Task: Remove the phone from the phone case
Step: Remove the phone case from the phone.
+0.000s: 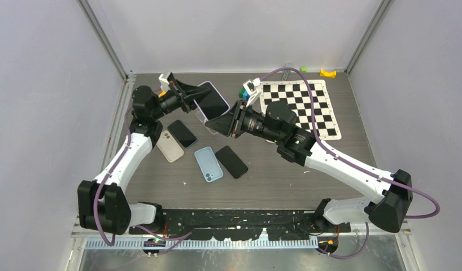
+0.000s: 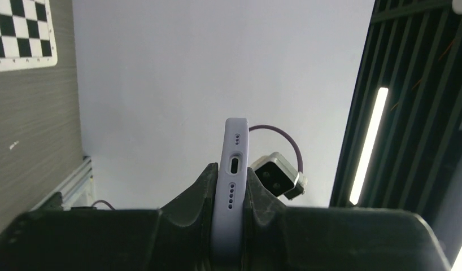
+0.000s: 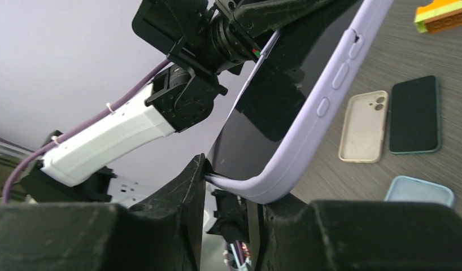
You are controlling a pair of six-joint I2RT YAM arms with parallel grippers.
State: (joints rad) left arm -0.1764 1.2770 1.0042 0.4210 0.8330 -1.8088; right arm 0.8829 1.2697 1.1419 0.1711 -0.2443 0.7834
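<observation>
A phone (image 1: pixel 213 103) in a lavender case is held up off the table between both arms. My left gripper (image 1: pixel 186 97) is shut on one end of it. In the left wrist view the case (image 2: pixel 233 186) stands edge-on, port end up, clamped between the fingers of my left gripper (image 2: pixel 231 176). My right gripper (image 1: pixel 218 125) is at the opposite lower corner. In the right wrist view, my right gripper (image 3: pixel 231 180) pinches the case's rounded corner (image 3: pixel 274 189). The dark screen (image 3: pixel 274 96) is seated inside the case rim (image 3: pixel 325 101).
On the table below lie a beige empty case (image 1: pixel 169 145), a black phone (image 1: pixel 182 133), a light blue case (image 1: pixel 208 164) and another black phone (image 1: pixel 231 161). A checkerboard mat (image 1: pixel 308 104) lies at the back right, with a yellow block (image 1: pixel 328 72) behind it.
</observation>
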